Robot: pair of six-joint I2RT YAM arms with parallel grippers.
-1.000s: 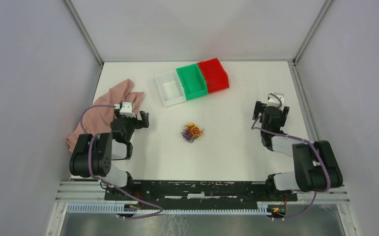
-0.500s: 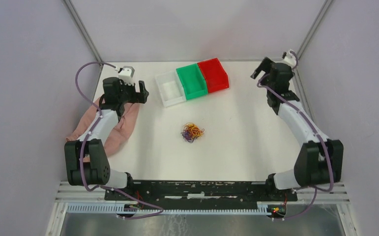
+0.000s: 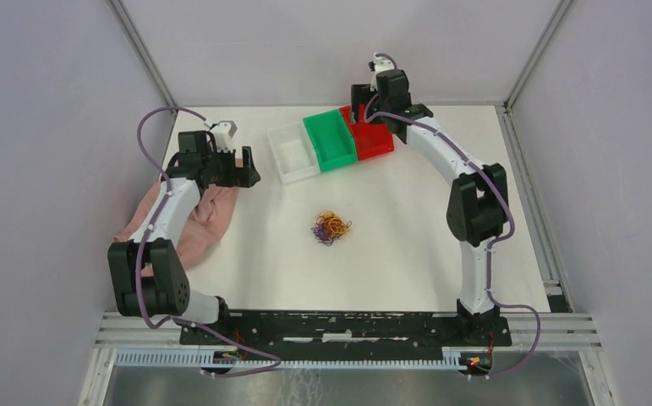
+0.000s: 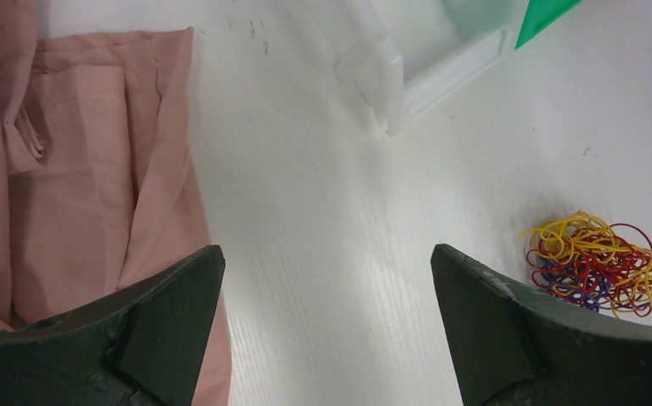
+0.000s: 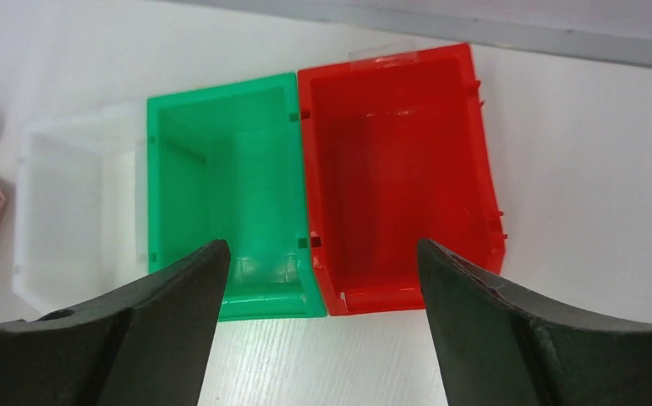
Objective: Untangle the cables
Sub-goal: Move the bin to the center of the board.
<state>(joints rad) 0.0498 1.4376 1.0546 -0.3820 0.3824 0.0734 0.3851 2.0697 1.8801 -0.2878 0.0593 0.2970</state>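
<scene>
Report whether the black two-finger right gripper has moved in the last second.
Yes: the right gripper swung left and farther out, ending above the red plastic bin, which stayed put.

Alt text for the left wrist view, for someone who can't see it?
The tangled cables lie on the white table at lower right, outside the open left gripper, which holds nothing. A pink cloth lies at left; the corner of a white bin shows at top.

We counted three bins on the worktop: one white bin, one green bin and one red bin. We saw one pink cloth and one tangle of cables in red, yellow and purple, its strands too knotted to count.
</scene>
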